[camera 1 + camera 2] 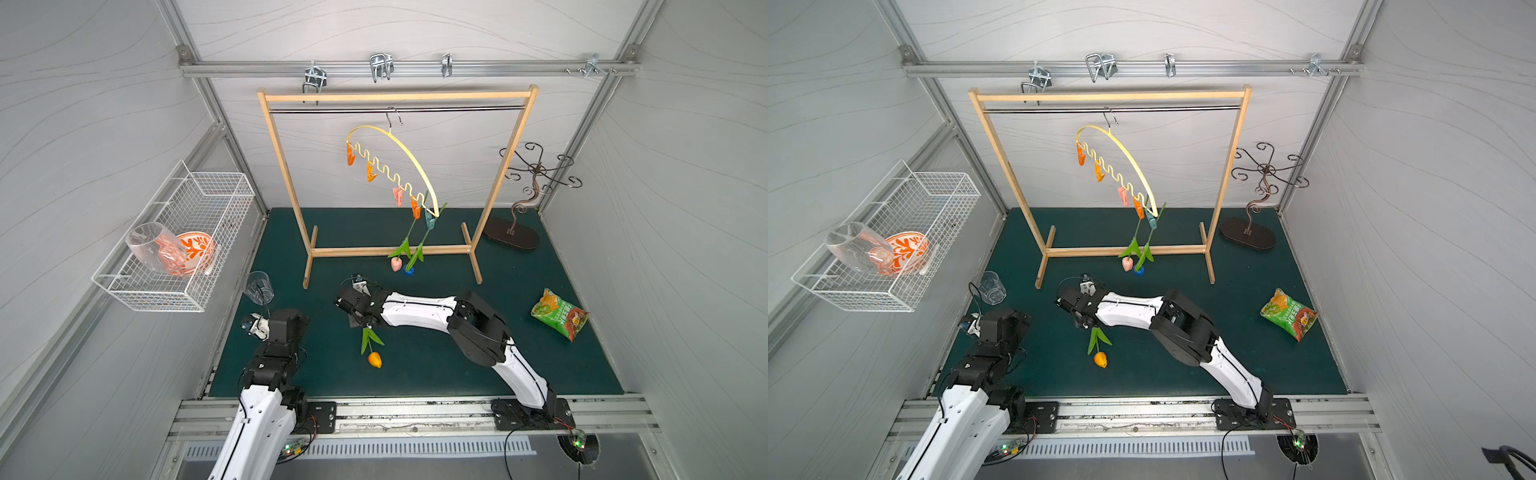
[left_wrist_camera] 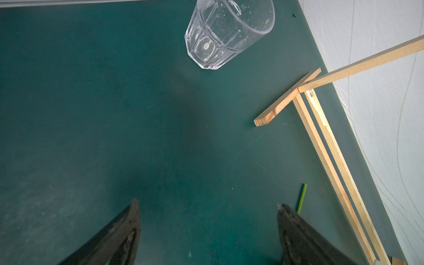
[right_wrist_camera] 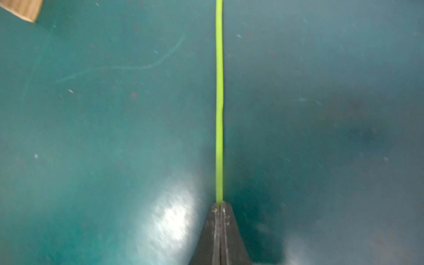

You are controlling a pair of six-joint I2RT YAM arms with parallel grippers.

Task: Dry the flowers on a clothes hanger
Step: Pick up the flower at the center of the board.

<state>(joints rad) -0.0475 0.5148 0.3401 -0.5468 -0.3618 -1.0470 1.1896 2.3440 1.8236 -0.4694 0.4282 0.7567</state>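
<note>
The fingers point(image 3: 226, 220) of the right gripper point(image 3: 219, 204) are pressed together on a thin green stem point(image 3: 219, 103), which runs straight out from their tips over the green mat point(image 3: 91, 137). In both top views this stem belongs to the orange tulip point(image 1: 375, 359) point(image 1: 1100, 359), whose leaves and head point toward the robot's side of the mat. Whether the head rests on the mat or is lifted cannot be told.

The fingers point(image 2: 134, 213) of the left gripper point(image 2: 207, 206) stand wide apart with only bare mat between them. A clear glass point(image 2: 227, 34) stands farther out, and the foot of the wooden rack point(image 2: 284, 103) lies off to one side.

In a top view the yellow hanger point(image 1: 391, 134) hangs tilted from the rack's metal rod. At its lower end the pink tulip point(image 1: 396, 263) hangs head down from an orange pin point(image 1: 416, 208), and just beside it the blue tulip point(image 1: 408, 271) hangs from a teal pin point(image 1: 430, 220). A green snack bag point(image 1: 559, 313) lies near the mat's right edge.
</note>
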